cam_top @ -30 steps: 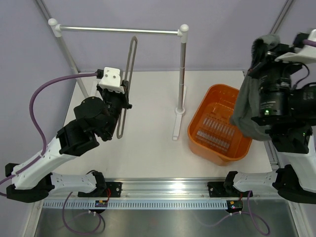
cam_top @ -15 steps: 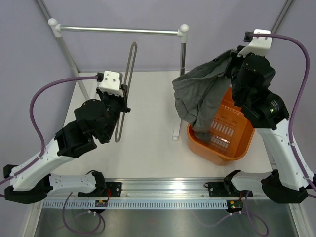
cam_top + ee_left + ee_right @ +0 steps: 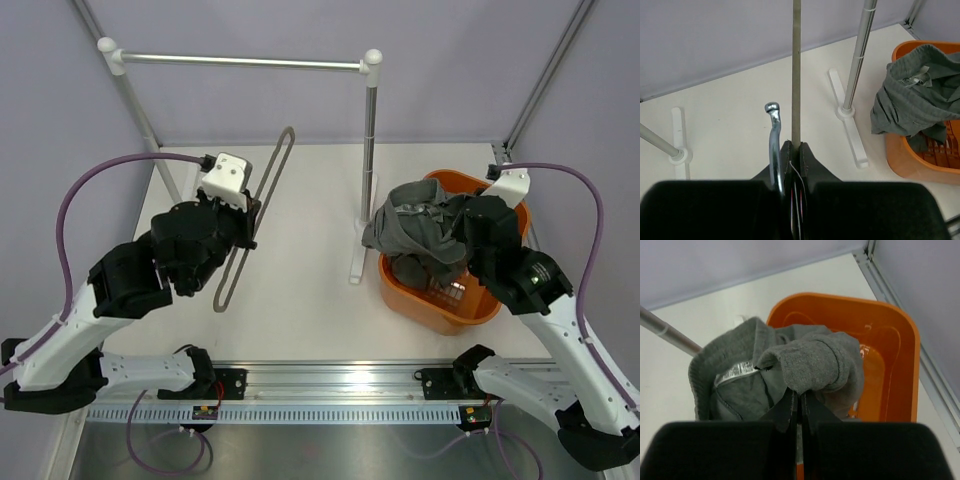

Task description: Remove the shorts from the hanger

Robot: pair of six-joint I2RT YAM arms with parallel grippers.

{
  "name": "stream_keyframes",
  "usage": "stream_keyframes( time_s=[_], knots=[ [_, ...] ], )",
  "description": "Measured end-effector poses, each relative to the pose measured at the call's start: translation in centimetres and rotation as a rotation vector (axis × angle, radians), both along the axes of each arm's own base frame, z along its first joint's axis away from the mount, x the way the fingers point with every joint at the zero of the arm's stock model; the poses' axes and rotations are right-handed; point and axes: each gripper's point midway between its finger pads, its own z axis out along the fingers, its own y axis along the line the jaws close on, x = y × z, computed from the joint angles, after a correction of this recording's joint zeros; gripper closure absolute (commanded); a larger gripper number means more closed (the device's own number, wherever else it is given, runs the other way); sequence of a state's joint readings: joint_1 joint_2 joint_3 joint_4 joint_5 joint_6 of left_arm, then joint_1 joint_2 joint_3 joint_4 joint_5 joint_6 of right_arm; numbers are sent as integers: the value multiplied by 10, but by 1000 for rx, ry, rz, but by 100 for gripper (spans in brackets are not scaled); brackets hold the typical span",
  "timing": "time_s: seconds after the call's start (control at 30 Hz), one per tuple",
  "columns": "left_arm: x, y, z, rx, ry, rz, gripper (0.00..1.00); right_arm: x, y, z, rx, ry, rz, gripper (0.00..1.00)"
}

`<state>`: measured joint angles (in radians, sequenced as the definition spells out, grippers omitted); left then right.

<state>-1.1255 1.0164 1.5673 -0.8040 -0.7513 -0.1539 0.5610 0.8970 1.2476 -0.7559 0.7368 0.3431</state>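
Note:
The grey shorts (image 3: 415, 232) hang bunched over the orange basket (image 3: 493, 303), partly draped over its left rim; they also fill the right wrist view as grey shorts (image 3: 810, 362). My right gripper (image 3: 799, 392) is shut on a fold of their fabric above the basket. The thin grey wire hanger (image 3: 252, 220) is bare and tilted over the table, off the rail. My left gripper (image 3: 796, 148) is shut on one side of the hanger (image 3: 796, 75), and its shiny hook (image 3: 773, 145) curls just left of the fingers.
The silver rail (image 3: 240, 61) with white joints spans the back, its right post (image 3: 368, 150) standing on a white foot (image 3: 358, 250) between the hanger and the basket. A cage frame post (image 3: 545, 70) rises at the back right. The left post (image 3: 657, 142) stands near the left gripper.
My right arm swung down and left, lowering the shorts from high at the right into the basket. The left gripper tilted the hanger and drew it slightly towards me.

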Motion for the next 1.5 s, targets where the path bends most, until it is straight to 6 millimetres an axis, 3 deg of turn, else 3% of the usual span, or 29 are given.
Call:
stream_keyframes(
  time_s=[0.1, 0.27, 0.4, 0.53, 0.57, 0.67, 0.77, 1.13, 1.5],
  knots=[
    [1, 1, -6, 11, 51, -21, 100, 0, 4, -30, -4, 67, 1, 96],
    [30, 11, -21, 6, 156, 2, 100, -1, 11, -69, -7, 171, 10, 81],
    [49, 8, -21, -10, 227, -41, 100, -3, 15, -74, 19, 183, 23, 64],
    [63, -8, 3, -37, 217, -125, 100, -5, 20, -74, 39, 188, 49, 48],
    [67, -13, 10, -44, 210, -149, 100, -5, 22, -75, 44, 191, 60, 40],
    [78, -19, 21, -58, 203, -188, 100, -7, 27, -76, 55, 200, 92, 26],
    [94, -20, 25, -67, 207, -199, 100, -9, 32, -74, 71, 200, 125, 18],
    [132, -19, 20, -59, 230, -258, 100, -20, 41, -55, 123, 138, 221, 14],
    [143, -22, 24, -39, 185, -373, 100, -15, 54, -44, 118, 98, 303, 14]
  ],
)
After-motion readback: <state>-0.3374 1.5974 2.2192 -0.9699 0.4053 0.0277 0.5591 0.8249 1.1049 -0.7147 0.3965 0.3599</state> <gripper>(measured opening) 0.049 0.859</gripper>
